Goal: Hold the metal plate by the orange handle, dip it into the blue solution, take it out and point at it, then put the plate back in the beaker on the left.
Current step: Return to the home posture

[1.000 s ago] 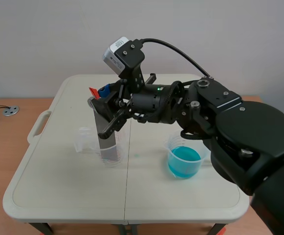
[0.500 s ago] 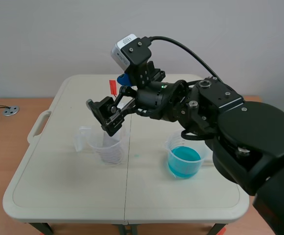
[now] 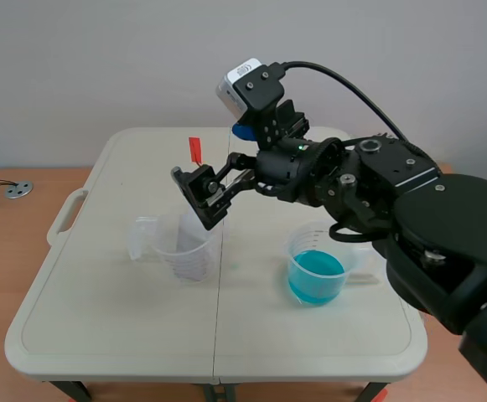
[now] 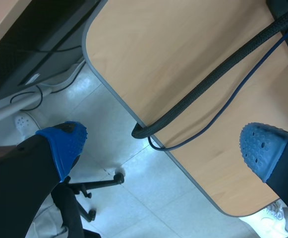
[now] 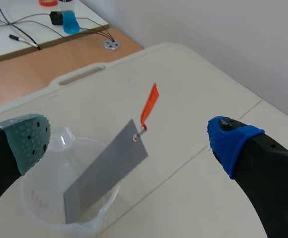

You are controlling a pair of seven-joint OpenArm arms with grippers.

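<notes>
Right pincer (image 5: pixel 129 140) has withdrawn, released, over white table (image 5: pixel 183 84); left pincer (image 4: pixel 164 148) gapes above floor (image 4: pixel 114 124).

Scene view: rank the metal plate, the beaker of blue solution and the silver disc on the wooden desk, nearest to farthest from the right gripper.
1. The metal plate, leaning in the clear beaker just below the open right gripper.
2. The beaker of blue solution, on the table, on its right half.
3. The silver disc, off the table on the wooden desk, far left.
</notes>
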